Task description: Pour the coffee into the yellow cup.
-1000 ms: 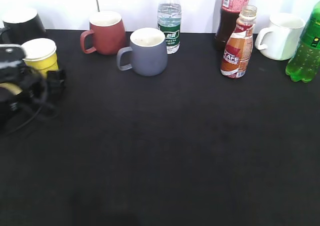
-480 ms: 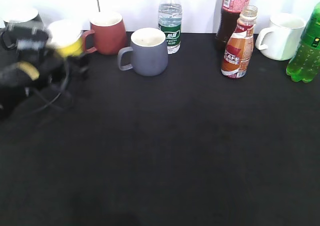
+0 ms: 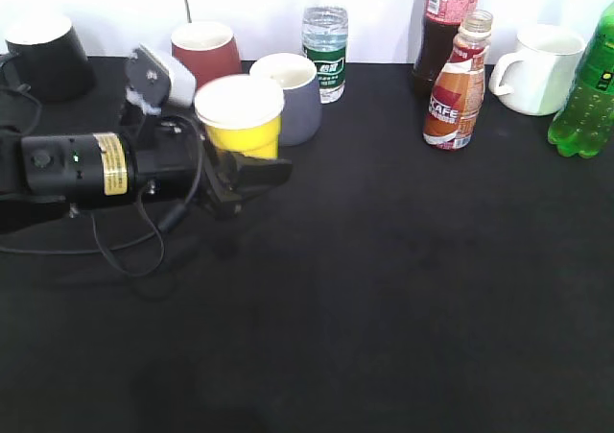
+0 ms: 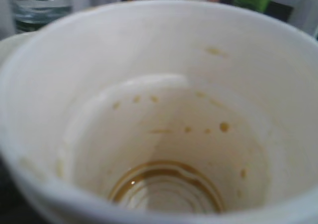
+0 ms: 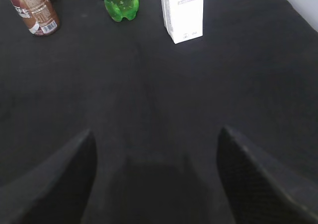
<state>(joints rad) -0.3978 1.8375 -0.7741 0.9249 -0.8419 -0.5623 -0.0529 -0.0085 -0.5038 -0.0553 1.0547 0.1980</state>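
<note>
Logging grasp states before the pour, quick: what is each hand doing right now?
Left hand: closed on the yellow cup, carried above the table.
Right hand: open, empty, fingers wide apart.

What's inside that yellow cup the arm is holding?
The yellow cup is nearly empty: brown specks dot its white wall and a thin brown ring sits at the bottom. Its outside is hidden in the left wrist view.

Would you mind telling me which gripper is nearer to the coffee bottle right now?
Left, as far as I can tell. The right gripper hangs open over bare table with the coffee bottle ahead. The left gripper holds the yellow cup nearer the bottle.
</note>
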